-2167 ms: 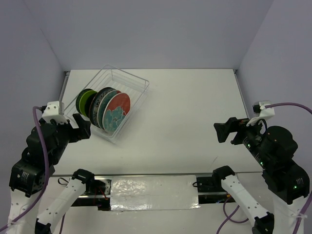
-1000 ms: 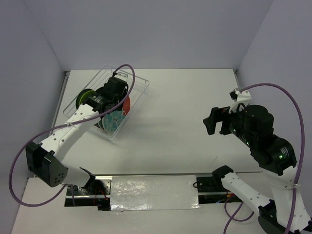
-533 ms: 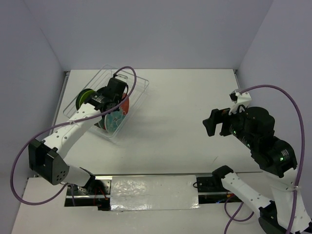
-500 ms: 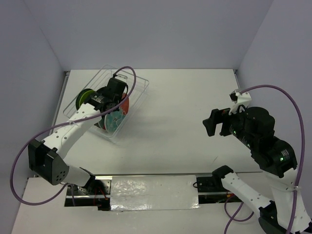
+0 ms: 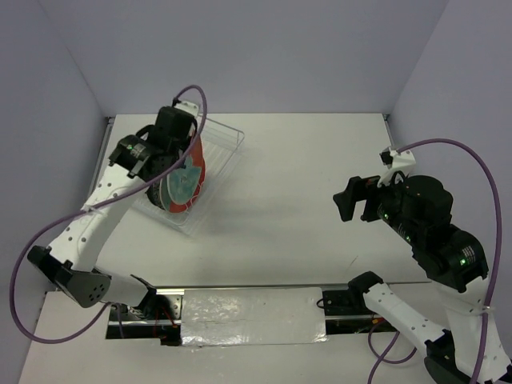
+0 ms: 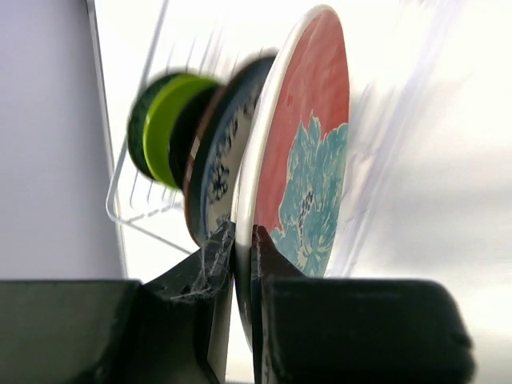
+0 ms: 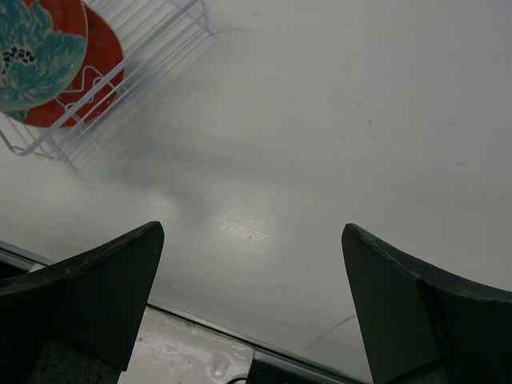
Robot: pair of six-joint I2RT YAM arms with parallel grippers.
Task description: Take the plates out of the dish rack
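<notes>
My left gripper (image 6: 244,240) is shut on the rim of the red-and-teal floral plate (image 6: 308,160), which stands on edge over the dish rack (image 5: 228,142). From above, that plate (image 5: 186,174) shows just below my left gripper (image 5: 178,142), with the arm hiding most of the other plates. Behind it in the left wrist view stand a blue-patterned plate (image 6: 220,172), a dark plate and a green-edged plate (image 6: 164,128) in the rack (image 6: 120,216). My right gripper (image 5: 346,200) hangs open over bare table at the right, far from the rack (image 7: 144,72); the floral plate (image 7: 40,56) is at that view's top left.
The rack sits at the table's back left, close to the left wall (image 5: 56,96). The white table (image 5: 312,176) stretches from the rack to the right wall. A metal strip (image 5: 248,288) runs along the near edge.
My left gripper has closed on the floral plate's rim and lifted it up and back from its slot. The right arm has moved a little to the left.
</notes>
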